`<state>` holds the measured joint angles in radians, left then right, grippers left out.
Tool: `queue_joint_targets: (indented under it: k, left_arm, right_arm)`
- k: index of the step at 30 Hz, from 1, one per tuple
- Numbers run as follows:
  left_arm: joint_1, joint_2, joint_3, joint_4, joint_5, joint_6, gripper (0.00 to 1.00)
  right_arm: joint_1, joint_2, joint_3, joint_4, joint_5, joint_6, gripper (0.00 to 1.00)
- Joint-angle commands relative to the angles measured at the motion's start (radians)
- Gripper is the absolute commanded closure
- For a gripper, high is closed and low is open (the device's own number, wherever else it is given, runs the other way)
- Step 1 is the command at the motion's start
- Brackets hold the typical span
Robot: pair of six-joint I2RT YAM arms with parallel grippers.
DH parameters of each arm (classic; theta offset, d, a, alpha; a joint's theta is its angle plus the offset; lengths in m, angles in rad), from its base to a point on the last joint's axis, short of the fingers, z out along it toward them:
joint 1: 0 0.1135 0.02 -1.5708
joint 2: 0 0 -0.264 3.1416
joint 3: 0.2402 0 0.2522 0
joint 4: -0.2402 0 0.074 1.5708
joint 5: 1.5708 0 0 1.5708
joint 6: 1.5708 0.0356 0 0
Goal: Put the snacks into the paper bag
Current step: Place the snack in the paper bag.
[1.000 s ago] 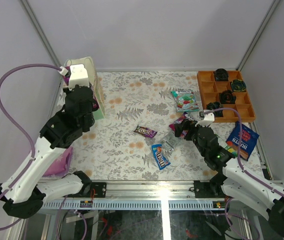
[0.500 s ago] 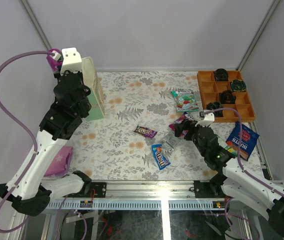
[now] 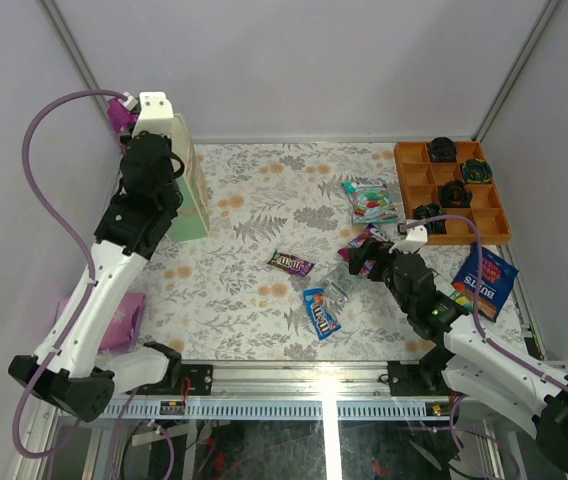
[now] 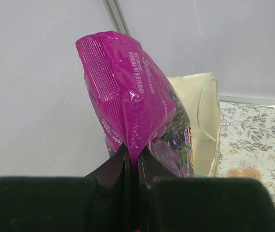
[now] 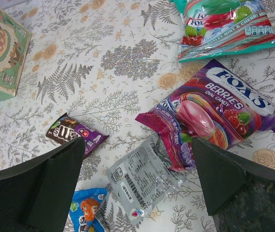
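The paper bag (image 3: 192, 192) stands upright at the far-left corner of the tabletop (image 3: 234, 300), and the magenta bag (image 4: 128, 106), clamped by one edge in the left gripper (image 4: 132, 162), hangs wall-side of its mouth, so letting go here risks a miss or a rim strike, while the right gripper (image 5: 137, 166) waits, fingers spread, over the Fox's Berries packet (image 5: 215, 111).

Orange compartment tray (image 3: 413, 177) at far right corner of table, against right wall. Four dark round objects in separate compartments: (image 3: 441, 150), (image 3: 477, 171), (image 3: 455, 193), (image 3: 428, 214); other compartments bare. Flat pink item (image 3: 127, 325) at near left edge, partly covered, print not readable. Grey-and-tan floral tablecloth (image 3: 254, 200) over the whole table. Plain white walls (image 3: 314, 70); metal corner posts (image 3: 514, 70).
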<state>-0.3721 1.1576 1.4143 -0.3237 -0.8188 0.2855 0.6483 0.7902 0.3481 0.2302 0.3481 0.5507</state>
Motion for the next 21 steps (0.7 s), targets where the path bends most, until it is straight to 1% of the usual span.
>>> queue_joint_targets:
  k: [1, 6, 13, 18, 21]
  left_arm:
    - [0.018, 0.019, -0.032, 0.267, 0.030, 0.054, 1.00]
    - [0.054, 0.084, -0.031, 0.323, 0.031, 0.057, 1.00]
    - [0.101, 0.185, 0.044, 0.339, 0.005, 0.007, 1.00]
    - [0.123, 0.184, 0.034, 0.414, -0.020, 0.001, 1.00]
    - [0.126, 0.169, 0.016, 0.475, -0.035, 0.028, 1.00]
  right_arm:
    - [0.008, 0.006, -0.003, 0.050, 0.005, 0.012, 0.01]
    - [0.008, 0.012, -0.003, 0.055, 0.002, 0.013, 0.01]
    - [0.008, 0.017, -0.003, 0.055, 0.001, 0.014, 0.01]
    - [0.008, 0.030, -0.002, 0.062, -0.004, 0.017, 0.01]
    - [0.008, 0.046, 0.001, 0.068, -0.008, 0.017, 0.01]
